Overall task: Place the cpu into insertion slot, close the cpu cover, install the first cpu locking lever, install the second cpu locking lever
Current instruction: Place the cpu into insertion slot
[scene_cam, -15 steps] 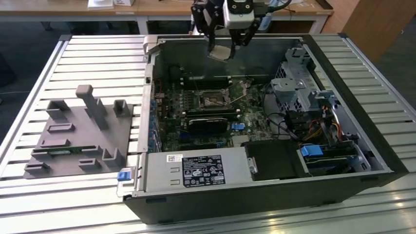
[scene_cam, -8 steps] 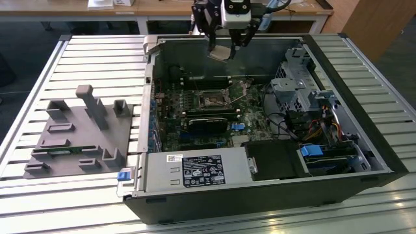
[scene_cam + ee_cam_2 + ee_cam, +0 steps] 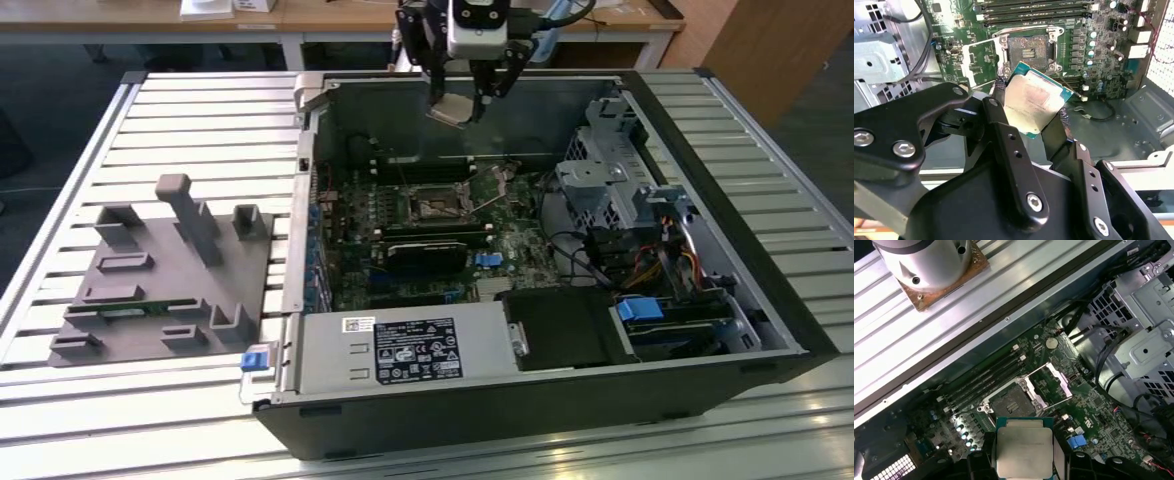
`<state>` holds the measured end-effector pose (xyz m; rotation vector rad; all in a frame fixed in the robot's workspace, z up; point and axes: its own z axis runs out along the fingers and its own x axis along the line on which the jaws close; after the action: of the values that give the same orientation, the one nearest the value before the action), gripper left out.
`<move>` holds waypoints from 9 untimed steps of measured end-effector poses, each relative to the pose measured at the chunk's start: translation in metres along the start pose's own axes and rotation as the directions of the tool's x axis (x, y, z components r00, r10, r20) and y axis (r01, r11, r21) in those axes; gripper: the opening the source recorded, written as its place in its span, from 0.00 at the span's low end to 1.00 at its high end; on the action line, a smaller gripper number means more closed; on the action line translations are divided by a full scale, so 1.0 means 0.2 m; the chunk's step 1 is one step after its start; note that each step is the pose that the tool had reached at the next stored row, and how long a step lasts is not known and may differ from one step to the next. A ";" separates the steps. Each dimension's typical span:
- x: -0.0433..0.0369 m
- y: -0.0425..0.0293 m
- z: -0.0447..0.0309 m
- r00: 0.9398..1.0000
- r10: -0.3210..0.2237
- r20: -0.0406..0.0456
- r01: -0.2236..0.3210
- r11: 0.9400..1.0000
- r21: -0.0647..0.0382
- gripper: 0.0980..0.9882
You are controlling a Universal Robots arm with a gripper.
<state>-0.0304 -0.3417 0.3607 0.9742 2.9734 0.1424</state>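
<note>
While the black hand (image 3: 463,99) grips the flat silvery-beige square cpu (image 3: 1034,100) high over the open black computer case (image 3: 534,415) near one wall, the dark square insertion slot (image 3: 1012,404) lies bare, its thin silver cpu cover (image 3: 1059,379) raised.

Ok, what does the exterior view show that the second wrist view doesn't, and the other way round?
Exterior view: the grey moulded fixture block on the slatted metal table, and the silver labelled power supply box. Second wrist view: the thin silver cpu cover frame, tipped open. Both: the black claw gripping the pale silvery square cpu, and the empty dark square insertion slot.
</note>
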 end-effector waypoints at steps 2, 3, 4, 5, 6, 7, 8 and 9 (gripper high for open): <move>0.000 0.000 0.001 1.000 0.017 0.001 -0.017 1.000 0.000 0.50; 0.000 0.000 0.001 1.000 0.025 0.002 -0.025 1.000 -0.001 0.50; 0.000 0.000 0.001 0.999 0.034 0.003 -0.034 0.999 -0.001 0.50; 0.000 0.000 0.001 0.999 0.042 0.004 -0.042 0.999 -0.001 0.50; 0.000 0.000 0.002 0.999 0.050 0.004 -0.050 0.999 -0.001 0.50; 0.000 0.000 0.002 0.998 0.058 0.005 -0.058 0.998 -0.001 0.50; 0.000 0.000 0.002 0.998 0.066 0.006 -0.066 0.998 -0.002 0.50; 0.000 0.000 0.002 0.997 0.075 0.007 -0.075 0.997 -0.002 0.50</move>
<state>-0.0304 -0.3416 0.3603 1.0841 2.9315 0.1417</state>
